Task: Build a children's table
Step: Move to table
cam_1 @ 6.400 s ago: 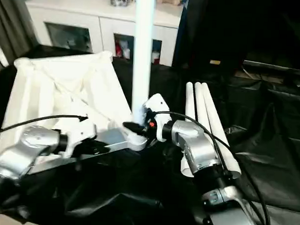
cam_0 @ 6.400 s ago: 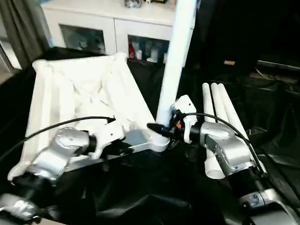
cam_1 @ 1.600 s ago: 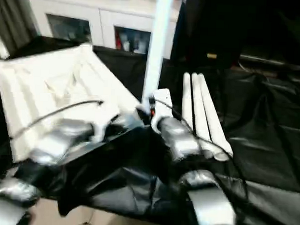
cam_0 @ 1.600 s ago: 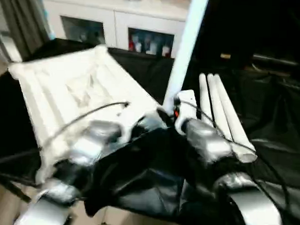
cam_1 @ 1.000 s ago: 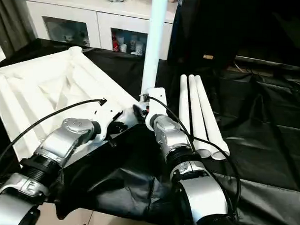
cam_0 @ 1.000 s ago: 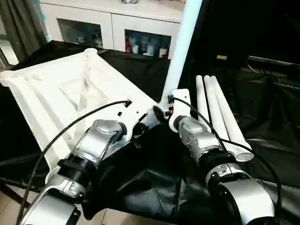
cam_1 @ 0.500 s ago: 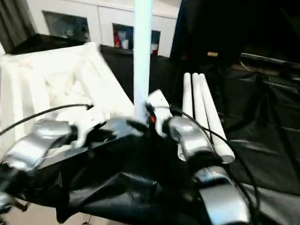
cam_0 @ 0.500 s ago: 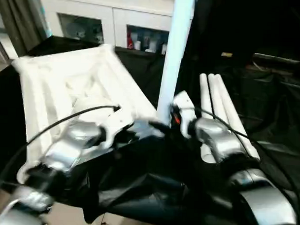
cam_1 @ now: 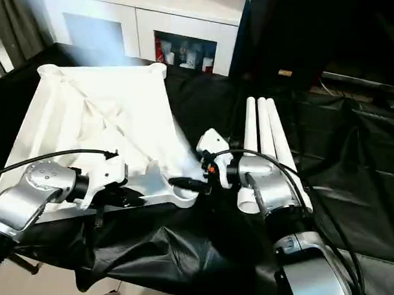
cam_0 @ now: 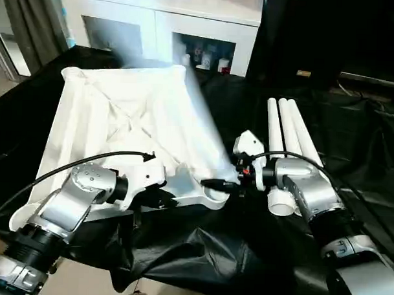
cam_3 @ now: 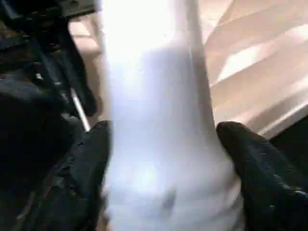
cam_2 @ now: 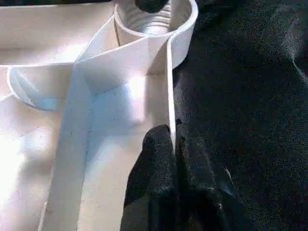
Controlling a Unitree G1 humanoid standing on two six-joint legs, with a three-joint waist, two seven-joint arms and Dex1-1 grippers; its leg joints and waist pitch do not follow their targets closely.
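Top (cam_0: 120,119) lies underside up on black cloth (cam_0: 200,251), near-right corner socket (cam_0: 215,195) facing up for a leg. Left gripper (cam_2: 174,139) is pinched tight on the near rim, just left of that socket, probably to stop the top sliding while the leg goes in. Right gripper (cam_3: 163,139) has its fingers on either side of the leg (cam_3: 154,72) at its thick end, both touching, so it's gripped. The leg blurs and leans far-left over the ribs; not seated, I'd say. Three spare legs (cam_0: 285,137) lie side by side just right of the right gripper, so little room there. Cabinet (cam_0: 162,30) stands beyond the far edge. Open cloth near.
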